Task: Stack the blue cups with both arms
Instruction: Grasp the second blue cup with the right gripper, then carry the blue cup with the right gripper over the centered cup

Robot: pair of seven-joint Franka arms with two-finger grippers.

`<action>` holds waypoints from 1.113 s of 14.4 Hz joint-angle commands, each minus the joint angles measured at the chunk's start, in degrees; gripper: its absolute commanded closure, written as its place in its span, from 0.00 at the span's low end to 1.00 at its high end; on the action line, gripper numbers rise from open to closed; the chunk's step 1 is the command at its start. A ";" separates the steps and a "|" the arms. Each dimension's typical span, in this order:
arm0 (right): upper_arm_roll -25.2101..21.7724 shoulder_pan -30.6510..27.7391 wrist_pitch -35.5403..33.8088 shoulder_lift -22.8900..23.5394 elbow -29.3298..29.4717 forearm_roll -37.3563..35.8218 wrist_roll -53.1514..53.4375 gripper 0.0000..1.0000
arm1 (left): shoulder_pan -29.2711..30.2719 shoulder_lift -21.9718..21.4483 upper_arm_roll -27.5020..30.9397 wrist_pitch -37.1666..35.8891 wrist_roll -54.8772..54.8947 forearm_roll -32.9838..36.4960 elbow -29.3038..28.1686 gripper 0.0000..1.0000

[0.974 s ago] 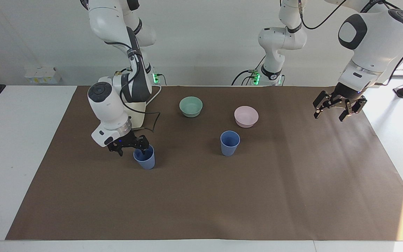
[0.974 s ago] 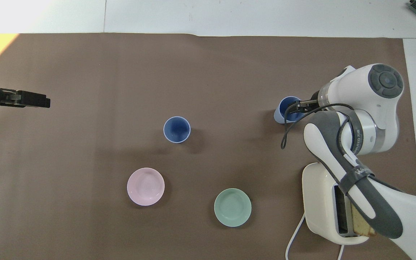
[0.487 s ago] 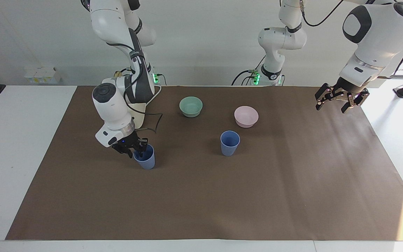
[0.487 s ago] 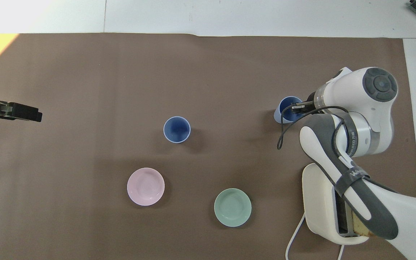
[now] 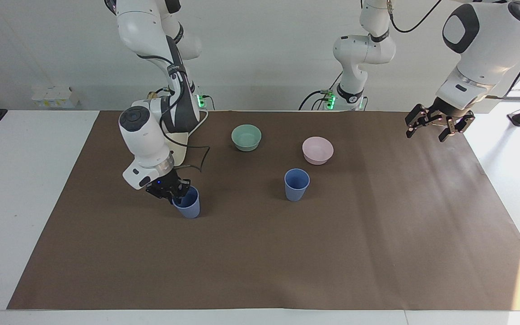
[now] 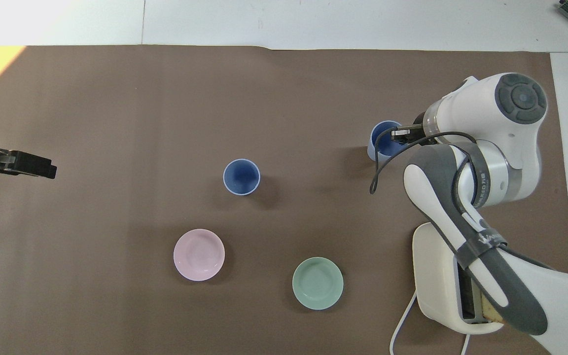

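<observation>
One blue cup point(image 5: 189, 205) point(image 6: 380, 143) stands on the brown mat toward the right arm's end of the table. My right gripper point(image 5: 178, 193) point(image 6: 398, 135) is shut on its rim, one finger inside the cup and one outside. The other blue cup point(image 5: 296, 184) point(image 6: 241, 176) stands upright and alone near the middle of the mat. My left gripper point(image 5: 436, 124) point(image 6: 37, 167) hangs open in the air over the mat's edge at the left arm's end, holding nothing.
A teal-green bowl point(image 5: 246, 136) point(image 6: 317, 283) and a pink bowl point(image 5: 317, 150) point(image 6: 198, 254) sit nearer to the robots than the middle cup. A cream toaster point(image 5: 179, 146) point(image 6: 437, 276) with a white cord stands by the right arm's base.
My right gripper has closed on the cup's rim, and in the overhead view the cup has shifted slightly with it. My left gripper has risen and drawn back toward its base.
</observation>
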 commanded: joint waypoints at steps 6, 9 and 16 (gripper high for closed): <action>0.20 13.37 -13.00 3.40 17.76 -2.59 22.58 1.00 | 0.30 -0.79 -0.38 -0.76 0.64 1.09 -0.29 0.00; 0.38 18.04 -16.76 7.36 27.42 -2.51 30.35 1.00 | 0.30 -0.79 -0.38 -0.68 0.64 1.09 -0.29 0.00; 0.46 26.75 -16.96 12.20 33.52 -2.77 42.57 1.00 | 0.30 -0.70 -0.38 -0.32 0.64 1.09 -0.29 0.00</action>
